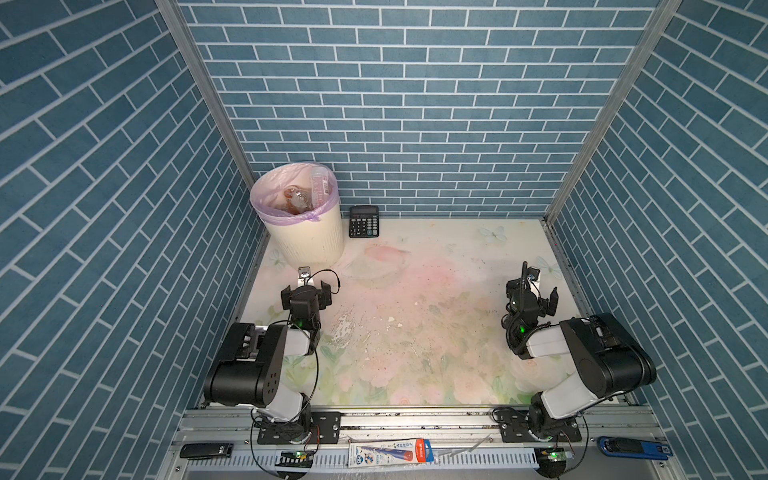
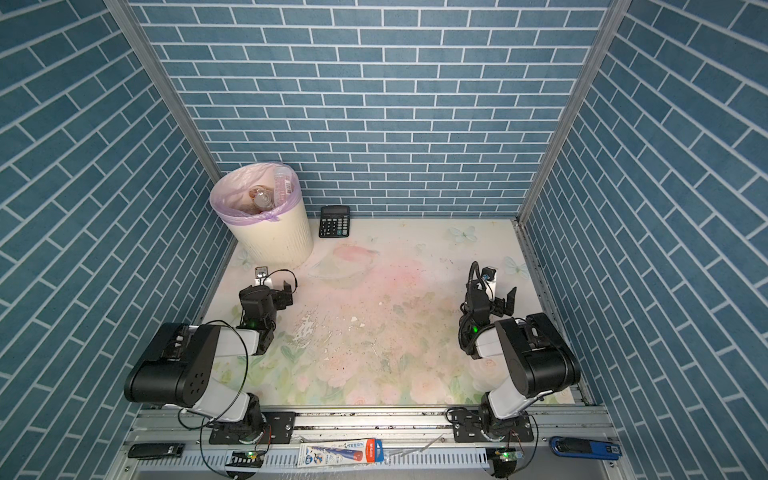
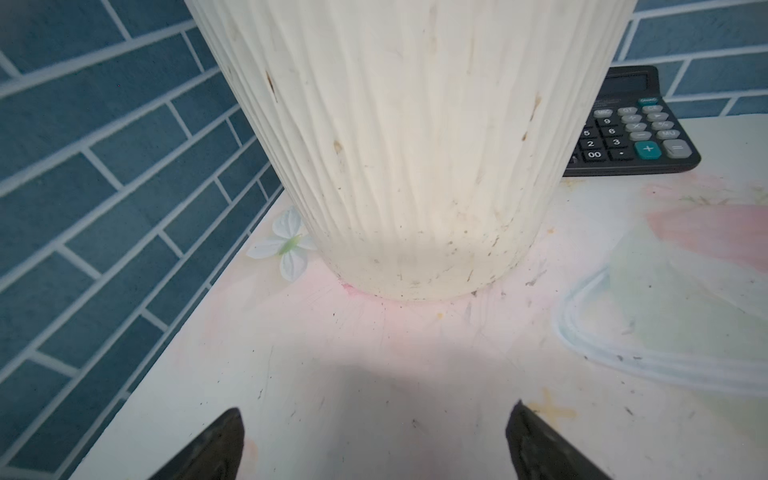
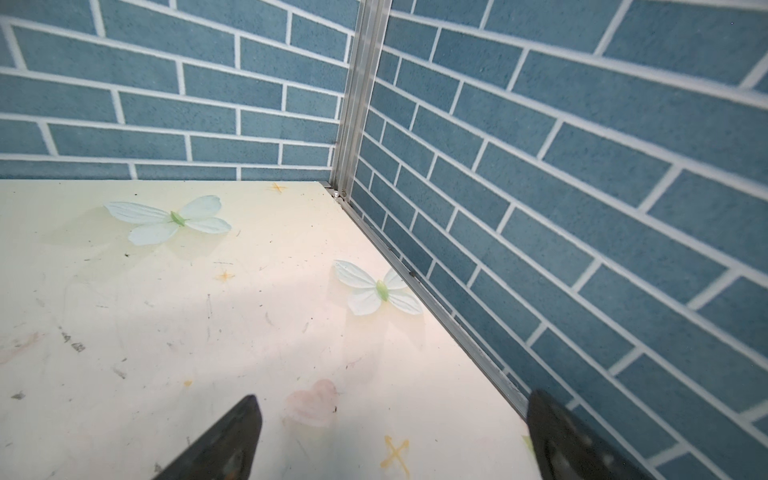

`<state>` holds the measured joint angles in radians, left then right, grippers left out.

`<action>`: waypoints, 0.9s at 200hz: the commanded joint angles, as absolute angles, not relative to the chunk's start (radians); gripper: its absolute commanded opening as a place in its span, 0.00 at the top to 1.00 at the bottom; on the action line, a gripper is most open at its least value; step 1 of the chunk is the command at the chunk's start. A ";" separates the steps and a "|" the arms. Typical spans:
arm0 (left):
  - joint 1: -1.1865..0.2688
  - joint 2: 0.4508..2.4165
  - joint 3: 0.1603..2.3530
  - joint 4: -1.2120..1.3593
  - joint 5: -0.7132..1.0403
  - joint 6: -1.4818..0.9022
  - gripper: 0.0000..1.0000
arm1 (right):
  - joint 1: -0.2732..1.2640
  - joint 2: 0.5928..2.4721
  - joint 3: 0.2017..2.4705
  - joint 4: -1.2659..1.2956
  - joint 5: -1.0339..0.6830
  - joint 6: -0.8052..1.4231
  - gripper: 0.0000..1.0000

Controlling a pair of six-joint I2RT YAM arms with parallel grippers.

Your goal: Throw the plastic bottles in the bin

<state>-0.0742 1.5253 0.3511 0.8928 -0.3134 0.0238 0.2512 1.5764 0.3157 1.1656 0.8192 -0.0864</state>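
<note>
The bin (image 1: 307,239) (image 2: 276,239), cream-white and ribbed with a lilac liner, stands in the far left corner of the table. Plastic bottles lie inside it: an amber one (image 1: 294,198) (image 2: 258,196) and a clear one with a pink label (image 1: 321,188) (image 2: 283,186). My left gripper (image 1: 306,289) (image 2: 268,287) is open and empty just in front of the bin. In the left wrist view the bin's wall (image 3: 415,145) fills the picture beyond that gripper (image 3: 378,415). My right gripper (image 1: 534,291) (image 2: 492,293) (image 4: 394,399) is open and empty over bare table by the right wall.
A black calculator (image 1: 364,221) (image 2: 334,221) (image 3: 636,124) lies against the back wall, right of the bin. Blue brick-pattern walls close the table on three sides. On the front rail lie a pencil pack (image 1: 390,453), a black bar (image 1: 206,450) and a blue stapler (image 1: 636,448).
</note>
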 commanded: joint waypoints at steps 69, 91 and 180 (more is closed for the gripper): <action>-0.078 1.531 0.363 0.914 -0.314 0.036 0.01 | 0.006 1.588 0.244 1.235 0.256 0.057 0.01; -0.078 1.531 0.363 0.916 -0.313 0.035 0.01 | -0.009 1.545 0.275 1.092 0.231 0.089 0.01; -0.078 1.531 0.361 0.916 -0.313 0.035 0.01 | 0.000 1.540 0.358 0.934 0.179 0.047 0.01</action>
<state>-0.0753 1.5253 0.3515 0.8970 -0.3126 0.0277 -0.0044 1.5410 0.3218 0.9432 0.2123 0.0711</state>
